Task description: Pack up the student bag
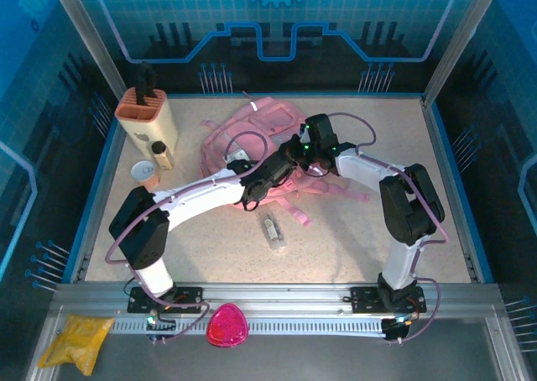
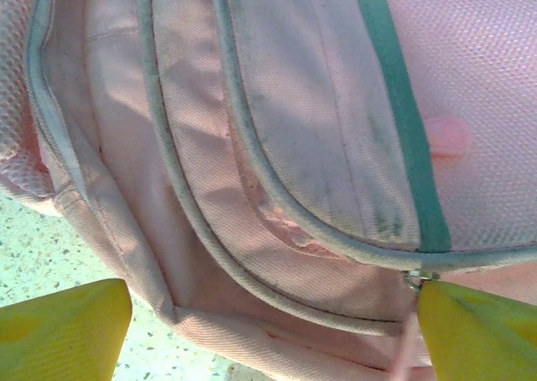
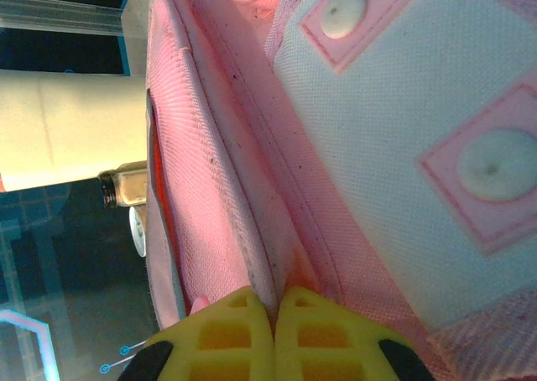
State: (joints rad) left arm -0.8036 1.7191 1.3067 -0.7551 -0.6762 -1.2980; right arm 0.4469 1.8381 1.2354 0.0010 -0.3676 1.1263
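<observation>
bag: the large soft pink fabric backpack lies slumped at the far middle of the speckled table, under both wrists.
left hand: open, its fingers spread over a piped pocket seam, one tip beside the small metal zipper pull.
right hand: closed, pinching a fold of the bag's edge.
handling: probably light, limp and saggy; best taken by the piping, seams or zipper pull.

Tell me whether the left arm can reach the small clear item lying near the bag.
Probably yes: the left gripper is open at the student bag's near edge, and the clear item lies close by on bare table.
</observation>
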